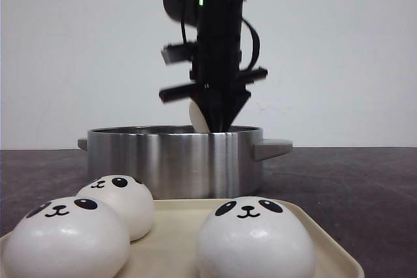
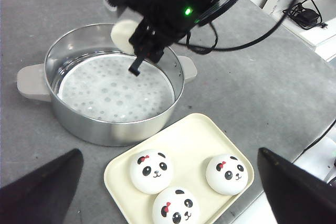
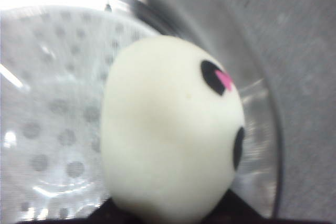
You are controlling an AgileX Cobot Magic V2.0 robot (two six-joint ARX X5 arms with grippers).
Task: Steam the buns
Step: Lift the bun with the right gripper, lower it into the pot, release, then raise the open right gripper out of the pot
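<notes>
1. The right gripper [image 1: 218, 118] is closed on one bun [image 3: 170, 129] – it hangs just over the pot's [image 2: 113, 129] back rim.
2. Three buns [image 2: 152, 170] sit on the tray [image 2: 194, 140], near the table's [image 2: 252, 87] front edge.
3. The left gripper [image 2: 168, 192] is wide open – holding nothing.

Right arm [image 1: 218, 43]: matte black, boxy w/ angular brackets, tapering to dark wedge fingers [image 1: 225, 112]. Green LED [image 1: 201, 2] lit. Black cables [image 2: 247, 24] loop alongside. Left fingers [image 2: 44, 190]: black, pointed.
</notes>
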